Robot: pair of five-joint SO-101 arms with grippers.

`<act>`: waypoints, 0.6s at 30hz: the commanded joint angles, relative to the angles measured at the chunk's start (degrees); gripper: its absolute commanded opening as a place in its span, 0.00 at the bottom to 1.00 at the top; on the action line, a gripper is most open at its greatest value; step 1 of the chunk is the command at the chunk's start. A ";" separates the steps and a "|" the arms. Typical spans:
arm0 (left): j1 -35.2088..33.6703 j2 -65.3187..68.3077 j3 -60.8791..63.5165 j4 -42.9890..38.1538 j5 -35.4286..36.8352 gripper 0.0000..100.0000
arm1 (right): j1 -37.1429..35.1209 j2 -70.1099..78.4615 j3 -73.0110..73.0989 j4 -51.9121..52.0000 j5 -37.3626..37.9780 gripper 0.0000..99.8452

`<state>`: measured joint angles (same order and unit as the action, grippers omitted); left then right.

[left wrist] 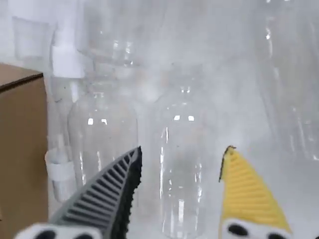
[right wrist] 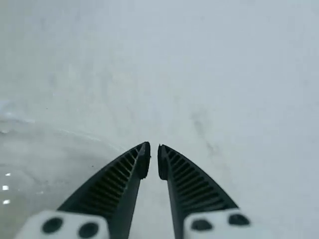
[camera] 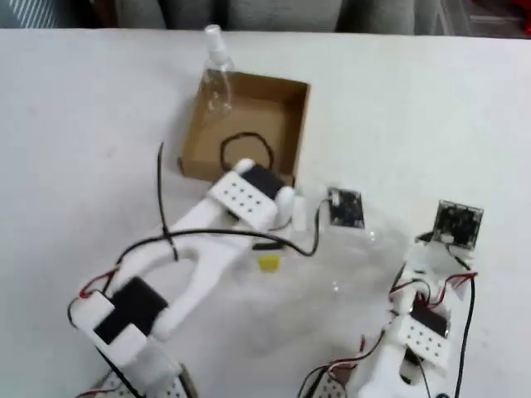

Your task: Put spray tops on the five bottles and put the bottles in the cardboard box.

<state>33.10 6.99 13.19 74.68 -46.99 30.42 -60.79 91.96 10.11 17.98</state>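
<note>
At the far corner of the cardboard box (camera: 249, 124) we see a spray-topped bottle (camera: 217, 79) standing upright. Just beside the box, the left hand (left wrist: 183, 152) gapes wide, with a clear bottle (left wrist: 182, 194) between its fingers. Well apart from the box, the right hand (right wrist: 153, 160) is pinched nearly closed over the bare desk (right wrist: 224, 74).

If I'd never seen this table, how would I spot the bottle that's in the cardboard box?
Find the open brown cardboard box near the middle of the white table. In its far left corner a clear bottle stands upright, wearing a white spray top. The other clear bottles stand outside the box, on the table.
</note>
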 commanded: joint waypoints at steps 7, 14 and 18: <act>-0.40 -0.31 2.99 -10.46 2.64 0.26 | 11.82 -0.75 -3.60 4.97 -0.53 0.02; -0.31 -0.13 4.48 -10.99 2.64 0.26 | 14.37 -0.48 -3.52 4.97 -0.53 0.02; -0.40 1.80 4.04 -10.99 2.90 0.26 | 14.29 -0.48 -3.43 4.97 -0.44 0.02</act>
<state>33.10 7.16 18.02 64.75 -45.32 44.04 -60.79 91.43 14.86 17.98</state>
